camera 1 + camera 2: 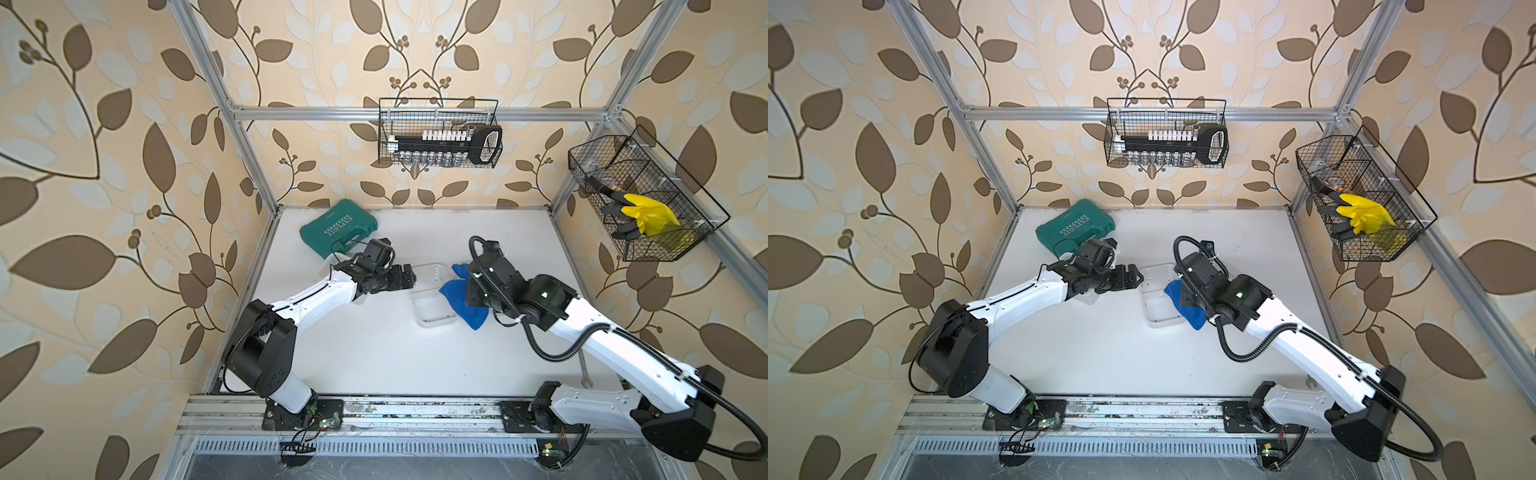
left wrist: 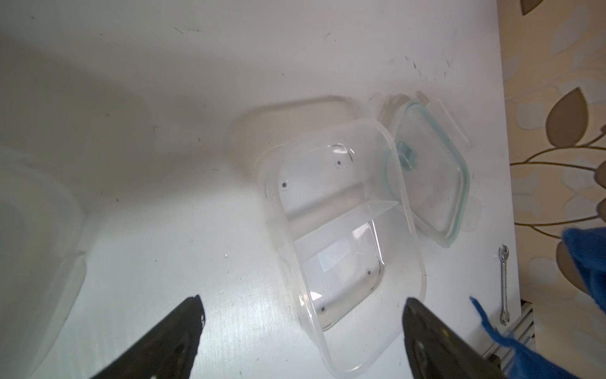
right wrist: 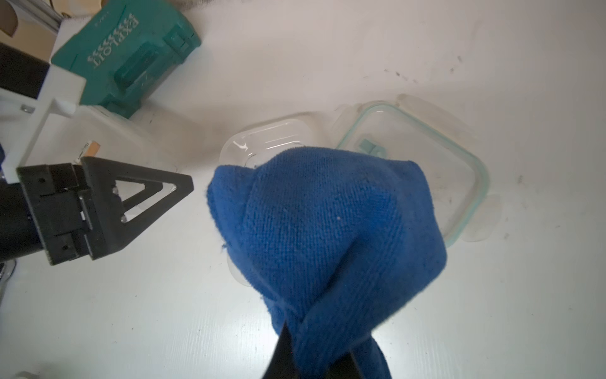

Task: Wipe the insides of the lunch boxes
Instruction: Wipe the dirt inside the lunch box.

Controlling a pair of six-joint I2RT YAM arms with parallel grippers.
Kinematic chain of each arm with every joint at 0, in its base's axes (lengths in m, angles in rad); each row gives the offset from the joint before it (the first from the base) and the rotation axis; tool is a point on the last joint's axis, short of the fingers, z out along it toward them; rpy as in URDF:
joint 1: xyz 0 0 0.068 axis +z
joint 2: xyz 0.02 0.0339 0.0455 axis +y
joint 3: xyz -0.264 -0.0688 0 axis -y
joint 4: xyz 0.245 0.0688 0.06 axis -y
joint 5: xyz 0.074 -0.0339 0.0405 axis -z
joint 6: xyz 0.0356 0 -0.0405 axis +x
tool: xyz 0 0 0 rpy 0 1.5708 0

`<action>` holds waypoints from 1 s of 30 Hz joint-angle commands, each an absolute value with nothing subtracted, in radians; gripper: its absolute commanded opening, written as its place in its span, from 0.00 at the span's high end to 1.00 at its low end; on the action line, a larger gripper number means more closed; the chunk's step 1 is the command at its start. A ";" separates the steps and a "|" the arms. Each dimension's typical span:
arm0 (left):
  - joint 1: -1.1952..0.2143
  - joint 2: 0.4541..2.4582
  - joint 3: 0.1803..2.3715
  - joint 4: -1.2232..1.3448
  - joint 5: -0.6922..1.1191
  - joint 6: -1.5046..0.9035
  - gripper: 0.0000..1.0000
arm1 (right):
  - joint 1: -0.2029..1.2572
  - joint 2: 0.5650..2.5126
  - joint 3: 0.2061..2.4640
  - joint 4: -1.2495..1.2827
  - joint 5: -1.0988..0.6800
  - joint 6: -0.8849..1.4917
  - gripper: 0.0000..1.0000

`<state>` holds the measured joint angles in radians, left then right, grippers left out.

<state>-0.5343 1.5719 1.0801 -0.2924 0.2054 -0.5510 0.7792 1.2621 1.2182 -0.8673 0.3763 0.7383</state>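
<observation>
the right gripper point(image 3: 321, 357), clamped on the blue cloth point(image 3: 328, 229), hangs over the divided lunch box point(image 2: 341, 210) at mid-table; the deep lunch box point(image 3: 141, 137) sits under the left arm. the left gripper point(image 2: 301, 300) is spread and empty, so a wipe may shove the unbraced divided one into the lid point(image 2: 433, 170).

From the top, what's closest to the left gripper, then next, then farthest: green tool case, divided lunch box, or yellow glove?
From the left gripper, in a top view:
1. Divided lunch box: right beside it, just ahead of the open jaws.
2. Green tool case: farther back, past its wrist.
3. Yellow glove: far off, in the side wire basket.
</observation>
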 commanded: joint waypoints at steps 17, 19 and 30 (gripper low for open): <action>-0.491 1.840 1.236 -0.261 0.347 -0.513 0.40 | 0.758 1.809 1.196 -0.466 0.087 0.813 1.00; -0.491 1.858 1.249 -0.266 0.350 -0.510 0.50 | 0.760 1.850 1.207 -0.450 0.069 0.835 1.00; -0.492 1.908 1.276 -0.270 0.329 -0.509 0.85 | 0.815 1.891 1.132 -0.244 -0.124 0.911 1.00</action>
